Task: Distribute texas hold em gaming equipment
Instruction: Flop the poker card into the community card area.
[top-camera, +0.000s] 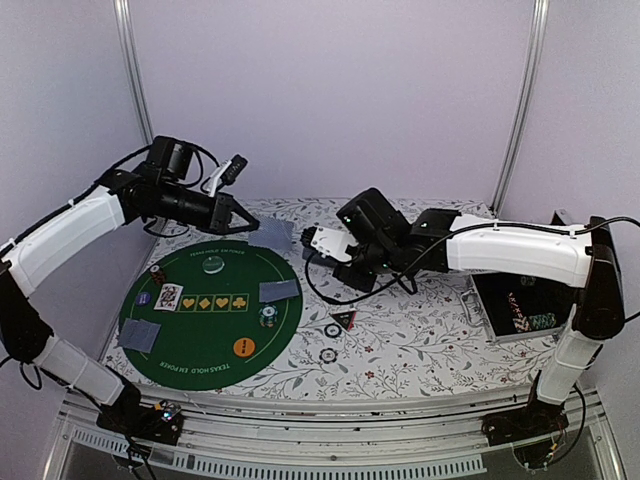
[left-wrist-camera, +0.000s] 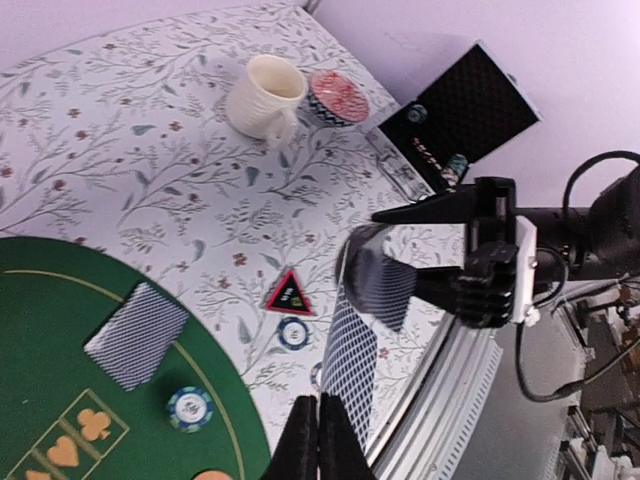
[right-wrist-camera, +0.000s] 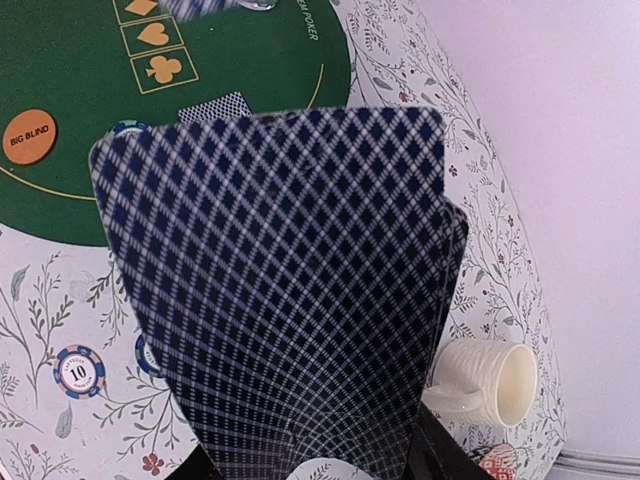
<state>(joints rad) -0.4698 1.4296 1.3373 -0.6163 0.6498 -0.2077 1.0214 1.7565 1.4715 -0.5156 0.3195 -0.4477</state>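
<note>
Dealing is in hand. The left gripper (left-wrist-camera: 316, 420) is pinched tight on a single blue-backed card (left-wrist-camera: 350, 360) and holds it in the air beyond the green mat (top-camera: 200, 375). The card is close to the deck (right-wrist-camera: 280, 300), which the right gripper (left-wrist-camera: 405, 250) clamps between partly closed fingers. Dealt cards (top-camera: 138, 335) lie face down on the mat. The next move probably calls for drawing the single card clear of the deck, carrying it to an unserved spot on the mat, lowering it flat and releasing it.
</note>
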